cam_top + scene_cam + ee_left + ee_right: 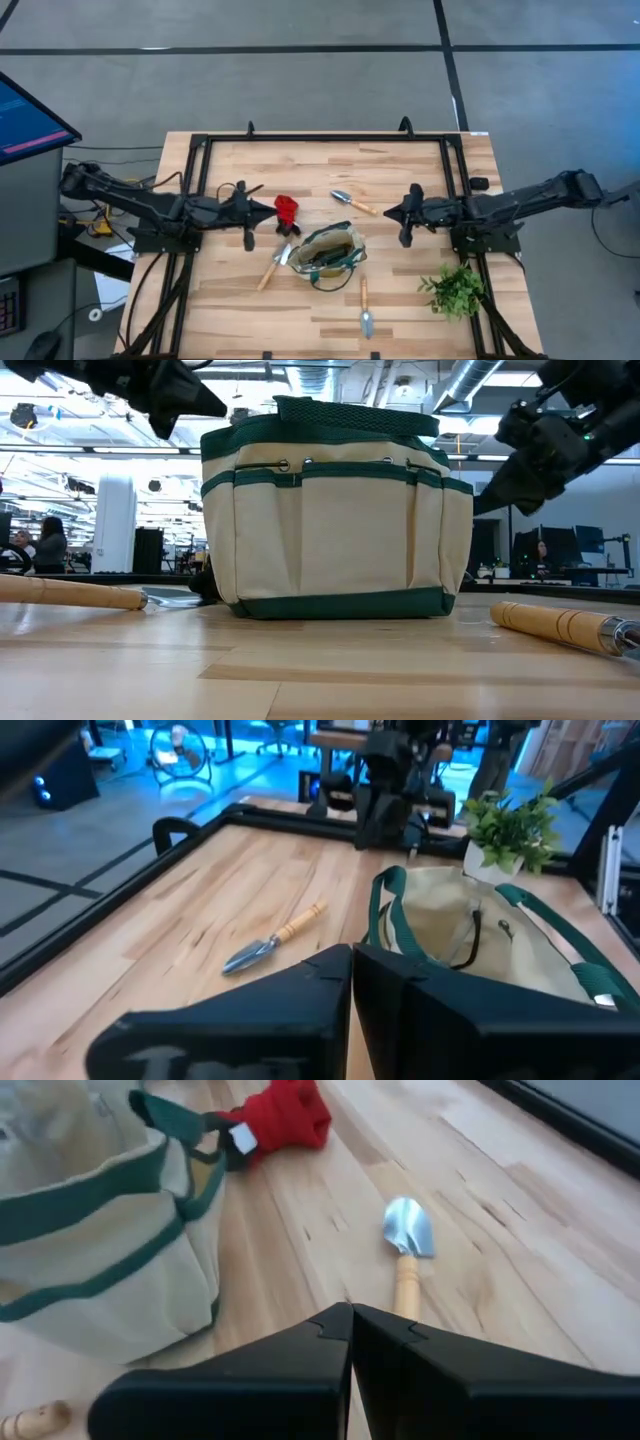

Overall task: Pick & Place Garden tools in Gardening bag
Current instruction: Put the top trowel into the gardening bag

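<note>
Tools both pinched closed and empty. My left tool hangs above the table, tip just beside the red item, pointing toward the middle. My right tool faces it from the other side, over the wooden handle of a small trowel whose blade points away from me. Between and slightly nearer the front edge stands the gardening bag, tan with green trim, dark tools already inside. A wooden-handled trowel lies touching the bag's left side; another wooden-handled tool lies near the front edge. Leafy potted plant sits clear of my right arm, nearer the front edge.
</note>
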Robot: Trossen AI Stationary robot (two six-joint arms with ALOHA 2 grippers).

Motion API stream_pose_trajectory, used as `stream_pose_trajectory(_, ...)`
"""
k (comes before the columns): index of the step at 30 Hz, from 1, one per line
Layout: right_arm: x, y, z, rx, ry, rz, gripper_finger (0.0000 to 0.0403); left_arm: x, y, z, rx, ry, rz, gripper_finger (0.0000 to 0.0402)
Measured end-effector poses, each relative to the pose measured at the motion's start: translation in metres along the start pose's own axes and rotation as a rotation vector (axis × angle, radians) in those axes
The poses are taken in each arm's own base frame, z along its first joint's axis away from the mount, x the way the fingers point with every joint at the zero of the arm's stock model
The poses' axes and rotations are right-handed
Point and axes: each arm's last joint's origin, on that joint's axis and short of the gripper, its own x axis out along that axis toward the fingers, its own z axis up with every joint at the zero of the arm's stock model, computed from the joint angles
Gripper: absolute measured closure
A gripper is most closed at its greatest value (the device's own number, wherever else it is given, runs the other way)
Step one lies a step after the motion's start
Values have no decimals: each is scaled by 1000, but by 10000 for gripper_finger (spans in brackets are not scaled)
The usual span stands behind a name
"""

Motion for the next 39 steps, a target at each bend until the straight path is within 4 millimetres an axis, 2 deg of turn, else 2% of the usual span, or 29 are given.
stream_pose_trajectory(10, 33, 3, -12, -49, 102, -55, 402, -6, 4, -6, 20, -17, -7, 399)
stream_pose_trajectory(13, 43, 4, -12, -99, 83, -54, 386, -6, 4, -6, 19, -18, -8, 399)
stream_pose_trajectory(18, 55, 3, -16, -164, 77, -106, 317, -6, 4, -6, 21, -17, -9, 399)
stream_pose_trajectory(24, 68, -7, -29, -106, 170, -173, 220, -6, 4, -6, 20, -18, -9, 399)
stream_pose_trajectory(28, 75, -13, -35, -107, 218, -206, 185, -6, 4, -6, 19, -18, -9, 399)
stream_pose_trajectory(32, 84, -13, -31, -124, 229, -216, 188, -6, 4, -6, 17, -19, -9, 399)
stream_pose_trajectory(39, 99, -11, -25, -168, 252, -222, 235, -5, 4, -6, 16, -20, -10, 399)
